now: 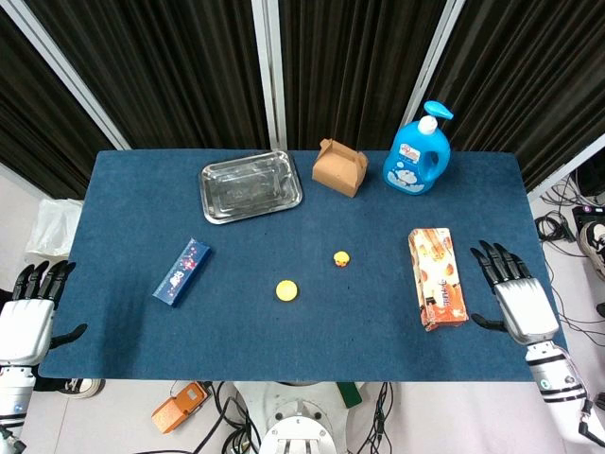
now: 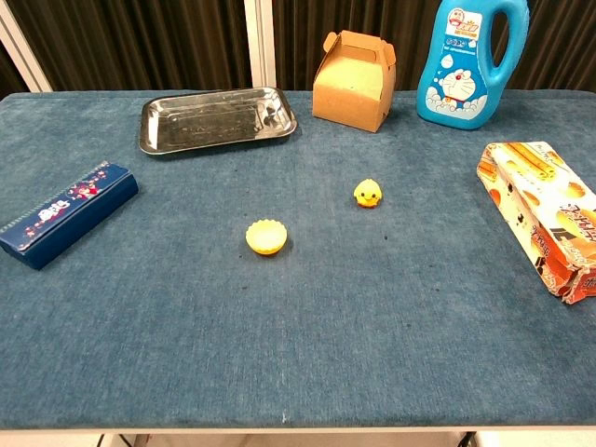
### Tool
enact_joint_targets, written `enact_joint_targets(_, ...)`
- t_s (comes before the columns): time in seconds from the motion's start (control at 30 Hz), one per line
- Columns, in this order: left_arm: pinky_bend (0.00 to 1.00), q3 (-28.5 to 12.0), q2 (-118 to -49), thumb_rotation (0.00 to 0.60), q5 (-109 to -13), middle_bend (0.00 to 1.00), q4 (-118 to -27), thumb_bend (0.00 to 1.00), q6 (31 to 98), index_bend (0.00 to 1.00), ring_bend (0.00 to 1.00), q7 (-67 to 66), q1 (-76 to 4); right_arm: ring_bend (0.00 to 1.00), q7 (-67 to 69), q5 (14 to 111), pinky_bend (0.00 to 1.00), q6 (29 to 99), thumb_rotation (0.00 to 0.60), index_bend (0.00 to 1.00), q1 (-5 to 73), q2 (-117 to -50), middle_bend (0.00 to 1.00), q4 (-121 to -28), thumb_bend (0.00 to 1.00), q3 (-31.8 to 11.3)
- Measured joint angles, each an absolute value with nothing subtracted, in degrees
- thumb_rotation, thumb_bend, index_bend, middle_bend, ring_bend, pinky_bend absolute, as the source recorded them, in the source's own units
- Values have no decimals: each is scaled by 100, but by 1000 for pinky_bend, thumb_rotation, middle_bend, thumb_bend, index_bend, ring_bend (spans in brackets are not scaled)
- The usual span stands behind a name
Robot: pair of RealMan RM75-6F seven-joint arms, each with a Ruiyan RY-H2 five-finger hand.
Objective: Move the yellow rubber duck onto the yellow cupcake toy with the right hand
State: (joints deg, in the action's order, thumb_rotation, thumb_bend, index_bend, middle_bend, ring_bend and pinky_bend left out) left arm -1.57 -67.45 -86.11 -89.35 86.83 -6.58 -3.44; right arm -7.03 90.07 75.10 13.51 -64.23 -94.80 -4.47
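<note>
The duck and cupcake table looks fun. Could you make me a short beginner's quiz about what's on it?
1. True or false: the yellow rubber duck already sits on the yellow cupcake toy.
2. Which stands nearest the blue soap bottle? A) metal tray B) brown carton C) blue box
3. Fill in: the right hand hangs just beside the orange ______ box.

Key: 1 false, they lie apart on the cloth. 2 B. 3 snack.
</note>
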Motion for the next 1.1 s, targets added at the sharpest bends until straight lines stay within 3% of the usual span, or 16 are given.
enact_joint_targets(0.27, 0, -109, -6724, 600, -8626, 85, -8966, 0, 8790, 89, 22, -674, -244, 25, -1149, 8371, 255, 5669, 600, 8, 2693, -6566, 55, -9767, 32, -943)
enact_joint_targets(0.47, 0, -84, -6723, 600, -8601, 85, -8944, 0, 8885, 89, 22, -649, -144, 40, -1891, 7144, 271, 4435, 600, 137, 3950, -7177, 55, -9516, 109, -1290)
enact_joint_targets(0.73, 0, -78, -6736, 600, -8568, 85, -8887, 0, 8902, 90, 22, -605, -89, 74, -2924, 5679, 300, 3859, 600, 323, 5106, -8412, 55, -8344, 209, -1334)
enact_joint_targets(1.1, 0, -100, -6755, 600, -8507, 85, -8760, 0, 8857, 90, 22, -518, -69, 107, -3134, 4900, 316, 3678, 600, 411, 5699, -9357, 75, -7233, 297, -1097)
